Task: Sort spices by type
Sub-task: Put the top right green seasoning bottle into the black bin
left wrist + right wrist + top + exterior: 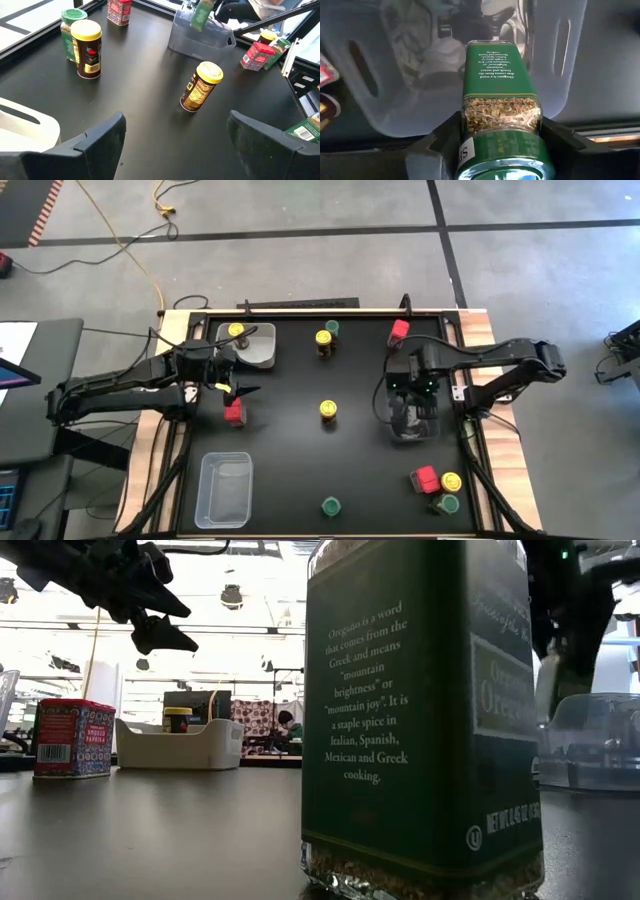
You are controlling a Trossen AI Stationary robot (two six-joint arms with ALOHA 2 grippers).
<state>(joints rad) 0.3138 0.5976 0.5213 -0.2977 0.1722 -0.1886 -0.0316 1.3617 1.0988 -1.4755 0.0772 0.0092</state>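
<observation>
Premises present as a robotics laboratory or test workshop. Evidence: a black-topped table on a wooden base stands on a bare grey concrete floor marked with dark tape lines; a yellow cable trails loose across that floor toward the table's far left corner. A striped hazard marking lies further out. The low view shows ceiling lights overhead and cluttered workstations behind, with a person seated there.

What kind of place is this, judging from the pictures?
Probably a robotics lab or workshop: a black work table on a taped concrete floor, a loose yellow cable, and benches with a seated person behind.
</observation>
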